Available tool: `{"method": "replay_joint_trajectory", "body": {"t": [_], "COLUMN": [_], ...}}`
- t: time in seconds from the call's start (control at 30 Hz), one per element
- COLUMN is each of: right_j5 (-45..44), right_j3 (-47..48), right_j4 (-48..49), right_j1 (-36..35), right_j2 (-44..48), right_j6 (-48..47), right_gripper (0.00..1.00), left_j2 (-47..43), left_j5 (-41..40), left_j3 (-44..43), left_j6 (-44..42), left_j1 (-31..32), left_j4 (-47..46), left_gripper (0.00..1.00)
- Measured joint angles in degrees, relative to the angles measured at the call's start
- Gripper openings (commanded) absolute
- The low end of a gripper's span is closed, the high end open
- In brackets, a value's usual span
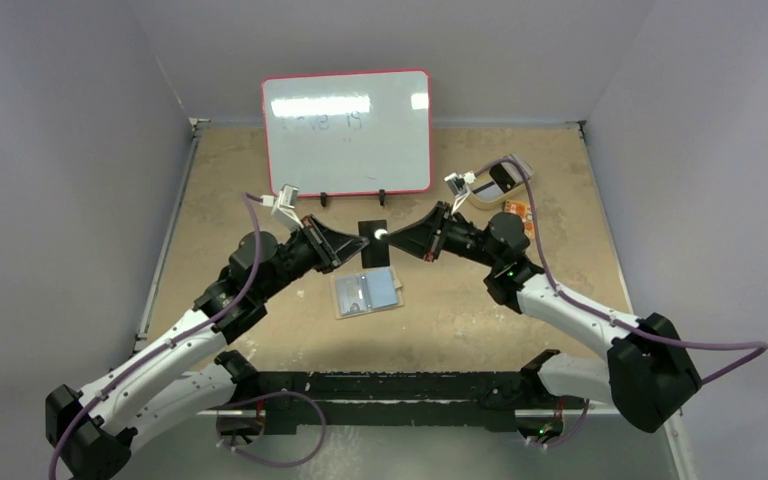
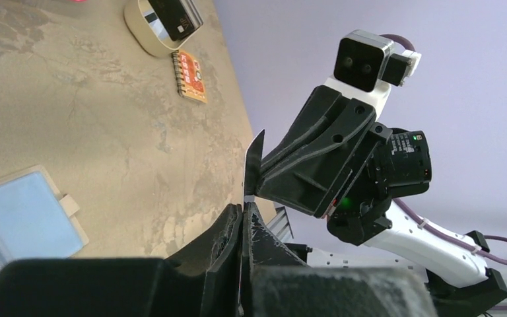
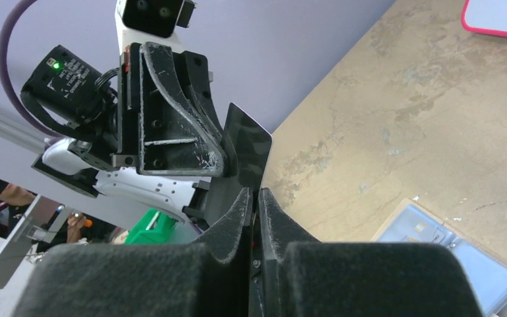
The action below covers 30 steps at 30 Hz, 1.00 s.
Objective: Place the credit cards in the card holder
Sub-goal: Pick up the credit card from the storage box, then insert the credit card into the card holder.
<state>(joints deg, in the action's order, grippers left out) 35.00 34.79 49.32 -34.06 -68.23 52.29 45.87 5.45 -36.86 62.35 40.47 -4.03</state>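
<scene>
**Card handover in mid-air behind the card holder**

Step in hand: a dark credit card [image 1: 373, 230] is passing between the arms. The left gripper [image 1: 357, 240] and right gripper [image 1: 390, 236] meet tip to tip just behind the card holder [image 1: 365, 292]. Each has its fingers pressed together on an opposite edge of the card (both wrist views show the thin edge nipped between the pads). The card is off the table [image 1: 260, 180], held roughly flat.

The card holder lies open and flat, sleeves up, with nothing touching it. Its right half shows light blue, probably a card already sleeved. Well behind and right of the holder, a tan oval dish [image 1: 480, 200] holds at least one more striped card [image 2: 171, 16]. A small orange notebook [image 1: 517, 210] sits just beside the dish.

Next move, as a judgement: one gripper must let go so the other owns the card. The card then needs lowering and its edge lining up with a sleeve mouth. The holder is loose and may slide, so the free arm should pin it.
</scene>
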Motion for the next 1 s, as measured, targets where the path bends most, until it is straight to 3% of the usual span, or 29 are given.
{"method": "replay_joint_trajectory", "body": {"t": [0.17, 0.37, 0.7, 1.0], "right_j5": [-1.75, -7.21, -12.0, -13.64], "right_j3": [1.01, 2.69, 3.63, 5.73], "right_j4": [-6.73, -16.26, -27.85, -30.58], "right_j1": [-0.17, -0.33, -0.33, -1.18], "right_j2": [0.0, -1.01, -17.84, -21.66], "right_j6": [-2.99, -8.13, -14.71, -18.43], "right_gripper": [0.32, 0.45, 0.48, 0.48], "left_j2": [-0.22, 0.28, 12.09, 16.02], "left_j5": [-1.97, -8.57, -4.7, 0.52], "left_j3": [0.13, 2.14, 11.85, 13.07], "left_j6": [-0.68, -1.73, -0.5, -1.07], "left_j1": [0.04, 0.04, -0.02, -3.5], "left_j4": [2.62, 9.75, 8.55, 5.01], "left_gripper": [0.0, 0.0, 0.0, 0.0]}}
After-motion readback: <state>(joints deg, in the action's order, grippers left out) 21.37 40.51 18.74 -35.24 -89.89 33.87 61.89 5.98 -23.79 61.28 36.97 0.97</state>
